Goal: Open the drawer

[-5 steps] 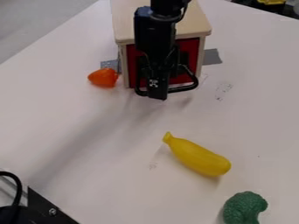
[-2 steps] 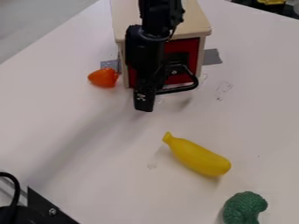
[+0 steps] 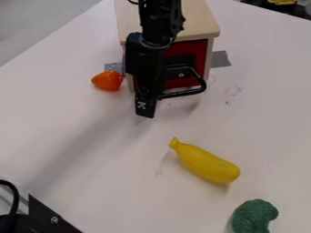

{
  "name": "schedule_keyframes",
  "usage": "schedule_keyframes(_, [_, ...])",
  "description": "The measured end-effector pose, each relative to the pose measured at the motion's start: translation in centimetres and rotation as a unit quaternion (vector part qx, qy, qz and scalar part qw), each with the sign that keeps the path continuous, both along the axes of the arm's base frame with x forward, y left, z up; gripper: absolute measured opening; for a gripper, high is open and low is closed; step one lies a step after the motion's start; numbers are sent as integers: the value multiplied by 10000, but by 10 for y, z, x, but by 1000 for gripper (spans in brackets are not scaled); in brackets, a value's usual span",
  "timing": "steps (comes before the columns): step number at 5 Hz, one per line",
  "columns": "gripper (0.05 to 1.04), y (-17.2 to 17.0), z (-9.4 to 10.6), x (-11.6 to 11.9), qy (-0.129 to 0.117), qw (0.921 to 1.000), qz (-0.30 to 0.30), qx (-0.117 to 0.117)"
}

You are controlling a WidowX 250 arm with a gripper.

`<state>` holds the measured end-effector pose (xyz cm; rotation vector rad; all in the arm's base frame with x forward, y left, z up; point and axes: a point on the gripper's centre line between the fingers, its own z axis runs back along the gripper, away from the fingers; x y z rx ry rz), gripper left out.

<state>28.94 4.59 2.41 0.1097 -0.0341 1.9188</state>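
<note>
The black gripper (image 3: 144,109) hangs in front of the left part of a small wooden cabinet (image 3: 197,25) at the top. Behind it is the cabinet's red drawer front (image 3: 193,50), its left part hidden by the arm. A black looped handle (image 3: 199,86) stands out from the drawer, its right end in sight and its left part behind the gripper. The red front sits within the wooden frame, and the drawer looks closed. Whether the gripper touches the handle is hard to tell.
An orange toy (image 3: 107,80) lies just left of the cabinet. A yellow banana-like toy (image 3: 205,162) lies at centre right, and a green broccoli toy (image 3: 254,216) at the lower right. Black hardware (image 3: 45,217) occupies the lower left corner.
The gripper has shifted left and slightly toward the camera from the middle of the handle, baring more of the drawer front. The cabinet and toys have kept their places.
</note>
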Motion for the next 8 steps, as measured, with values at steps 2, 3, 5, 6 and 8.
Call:
schedule_keyframes(2, [224,-2,0,0,-3,10000,1,-67])
schedule_keyframes(3, [215,-3,-1,0,-13,10000,6,-86])
schedule_keyframes(5, [215,-9,-7,-12,-73,9998,-190,-6])
schedule_keyframes(6, [215,-11,-7,-19,-96,9997,-242,-6])
schedule_keyframes(8, [215,-17,-5,-29,-97,9995,-316,-15])
